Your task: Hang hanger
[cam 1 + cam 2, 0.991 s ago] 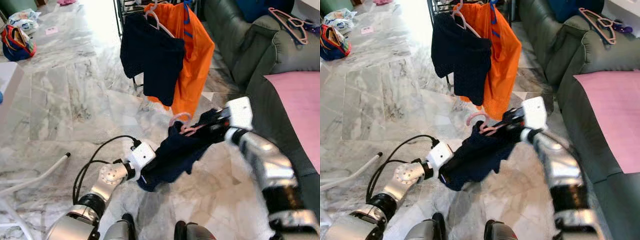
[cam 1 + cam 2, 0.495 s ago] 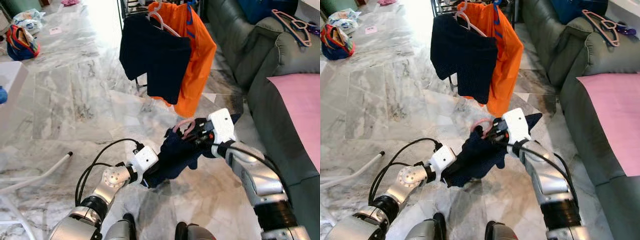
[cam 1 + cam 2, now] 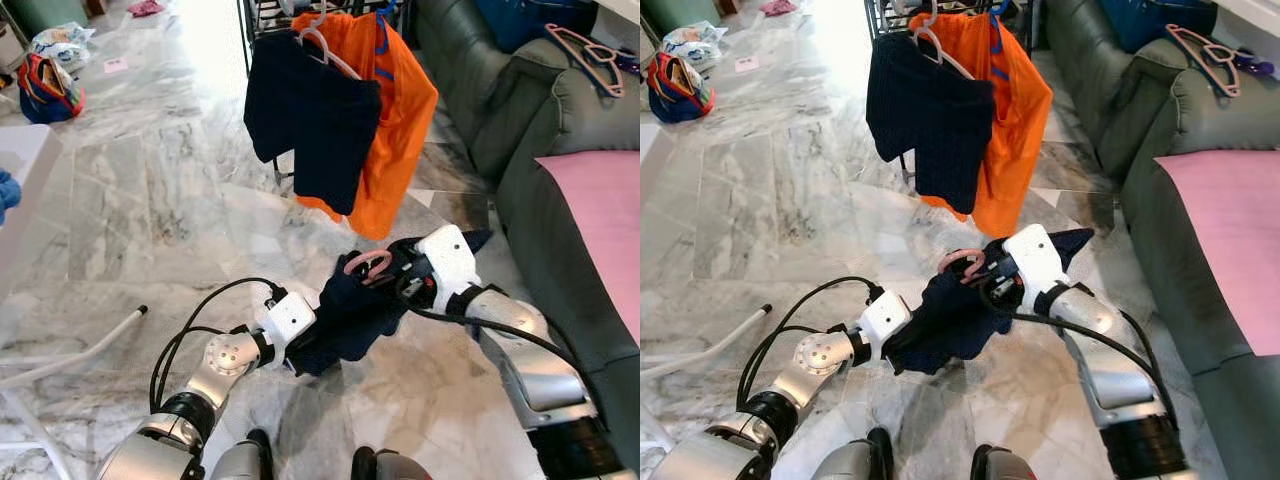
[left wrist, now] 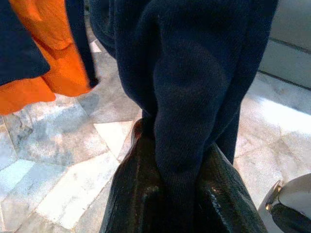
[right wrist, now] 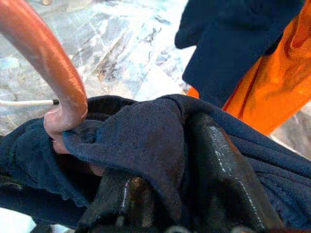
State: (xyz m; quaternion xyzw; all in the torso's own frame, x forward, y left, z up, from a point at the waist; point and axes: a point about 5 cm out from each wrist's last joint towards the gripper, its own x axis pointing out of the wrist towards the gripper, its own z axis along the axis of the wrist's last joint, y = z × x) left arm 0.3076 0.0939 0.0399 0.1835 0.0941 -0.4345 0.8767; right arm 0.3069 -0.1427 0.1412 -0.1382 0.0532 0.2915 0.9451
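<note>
A dark navy garment hangs between my two grippers above the marble floor, with a pink hanger hook sticking up from its top. My right gripper is shut on the garment and hanger at the upper end; in the right wrist view the black fingers pinch navy cloth beside the pink hook. My left gripper is shut on the garment's lower edge, and its fingers squeeze a fold of cloth. Ahead stands a dark rack with navy shorts and an orange garment on hangers.
A dark green sofa runs along the right, with a pink cushion and spare pink hangers on its arm. A colourful bag lies far left. A white pole and a white surface edge are at the left.
My right gripper has carried the hanger end of the garment leftward and toward me, closer to the left gripper, bunching the cloth. The camera has shifted slightly.
</note>
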